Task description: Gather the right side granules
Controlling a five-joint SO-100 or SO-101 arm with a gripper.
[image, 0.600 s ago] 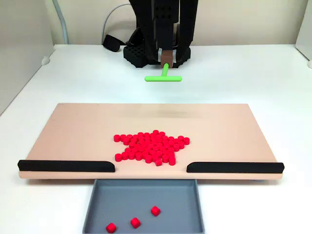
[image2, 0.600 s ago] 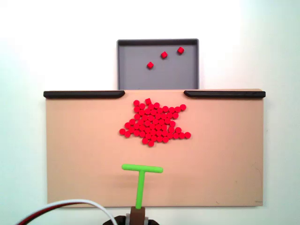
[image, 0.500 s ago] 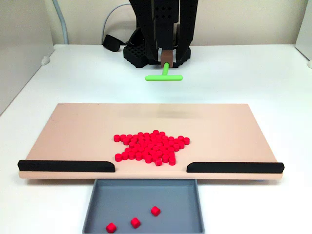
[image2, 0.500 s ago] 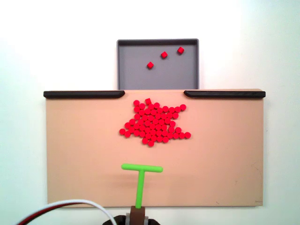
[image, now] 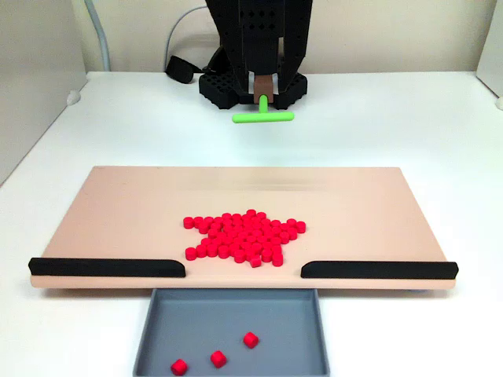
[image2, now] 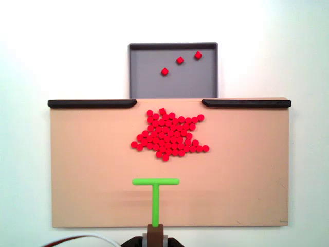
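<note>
In both fixed views a tan board (image2: 92,170) lies on a white table (image: 409,126). Along the board's edge farthest from the fingers, a black rail (image2: 91,103) sits at the left of the top-down fixed view, and a second black rail (image2: 245,103) sits at the right, with a gap between them.

The gripper (image2: 154,232) sits at the bottom middle of that view, its fingers closed on the brown block at the stem end of a green T-shaped pusher (image2: 155,193). The crossbar points away from the fingers, toward the granules (image2: 168,134). In the front fixed view the gripper (image: 264,88) hangs below the black arm (image: 259,31), and the pusher (image: 263,116) appears raised above the table, behind the board's far edge.

The granules lie in one packed red patch near the board's middle, well apart from the crossbar and straight ahead of the fingers. Beyond the gap, a grey tray (image2: 149,82) holds three loose red pellets (image2: 180,60).
</note>
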